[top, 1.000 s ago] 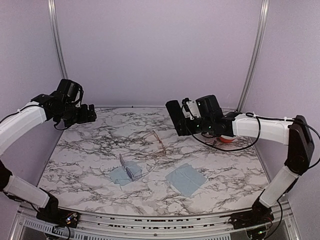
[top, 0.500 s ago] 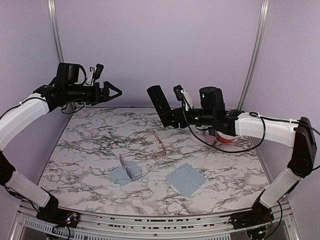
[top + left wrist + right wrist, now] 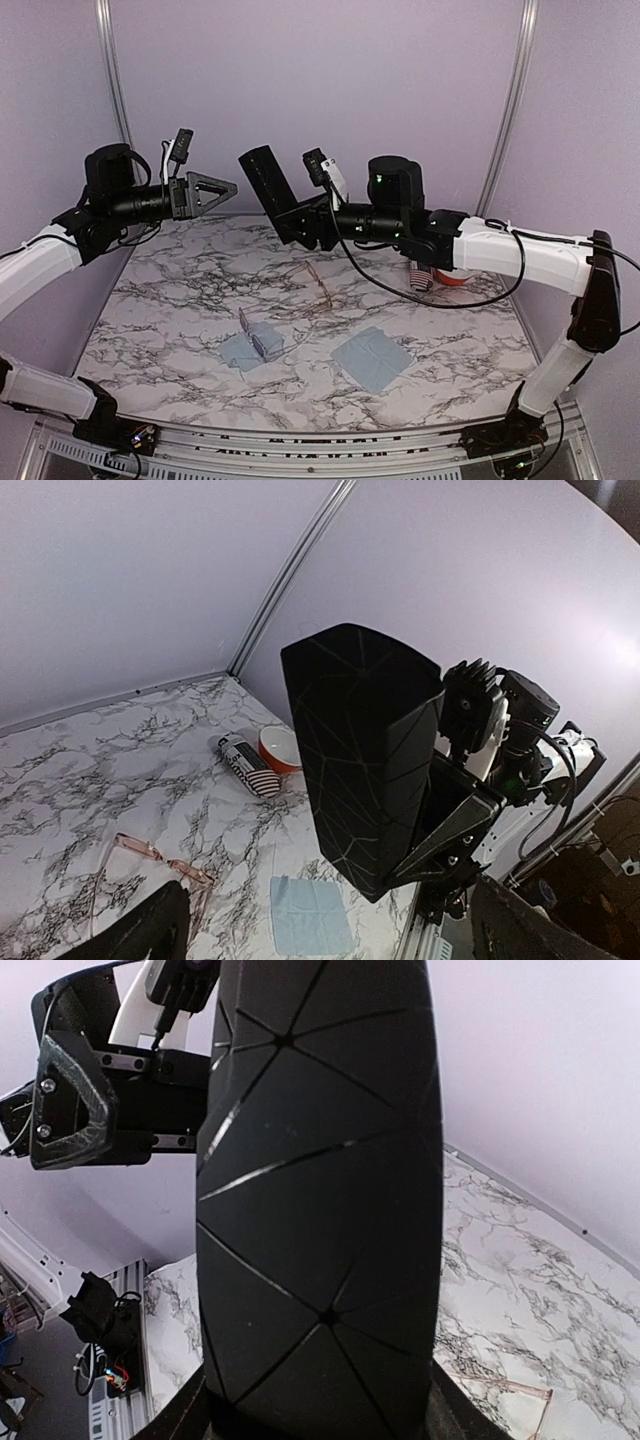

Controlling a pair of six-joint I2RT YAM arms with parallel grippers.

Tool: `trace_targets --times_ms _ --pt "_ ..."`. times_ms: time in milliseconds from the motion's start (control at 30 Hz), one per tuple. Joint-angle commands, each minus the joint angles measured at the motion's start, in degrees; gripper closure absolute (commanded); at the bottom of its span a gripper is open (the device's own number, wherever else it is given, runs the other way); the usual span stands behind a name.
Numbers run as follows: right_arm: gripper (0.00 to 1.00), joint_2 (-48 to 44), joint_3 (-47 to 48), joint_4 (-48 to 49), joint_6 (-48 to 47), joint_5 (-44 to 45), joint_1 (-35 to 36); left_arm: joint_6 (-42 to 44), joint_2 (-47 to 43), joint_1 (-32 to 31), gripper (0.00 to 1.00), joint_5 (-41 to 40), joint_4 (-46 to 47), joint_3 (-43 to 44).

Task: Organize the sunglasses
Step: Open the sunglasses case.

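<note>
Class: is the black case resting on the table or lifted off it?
Lifted: the right gripper holds the black case tilted in the air, clear above the table.

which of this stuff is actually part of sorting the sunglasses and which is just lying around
Job: wire-framed sunglasses; lilac-framed sunglasses; black case, held in the right hand.
Lying about: blue cloth; second blue cloth under the lilac pair; striped case; orange bowl.

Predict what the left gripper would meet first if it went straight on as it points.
Most likely the black case, held aloft by the right gripper, straight ahead of the left gripper; depth is unclear.
</note>
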Motion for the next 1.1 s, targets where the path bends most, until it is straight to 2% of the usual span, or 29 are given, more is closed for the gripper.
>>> trace_targets --times_ms 0,100,333,567,933,1067 --pt "0.54 2.2 4.3 -0.4 -3.4 11.1 3.7 -4.4 -2.2 -0.6 0.02 0.8 9.3 -1.3" --pt "0.54 3.9 6.3 -1.2 -4.8 14.7 6.0 -4.6 -2.2 -0.6 0.07 0.0 9.7 -1.9" --pt "0.55 5.5 7.8 -2.1 -5.3 15.9 7.0 -5.6 -3.0 -0.6 0.16 -1.1 11.3 -3.7" --pt "0.55 5.9 8.0 -2.4 -5.5 16.1 7.3 -5.5 -3.4 -0.7 0.32 -1.9 11.9 -4.4" --pt "0.56 6.0 7.9 -1.7 -5.9 15.4 8.3 -5.9 -2.8 -0.7 0.38 -2.2 12.1 -4.7" --pt "0.56 6.1 8.1 -1.9 -5.9 15.4 8.4 -5.9 -2.9 -0.7 0.46 -2.4 12.1 -4.8"
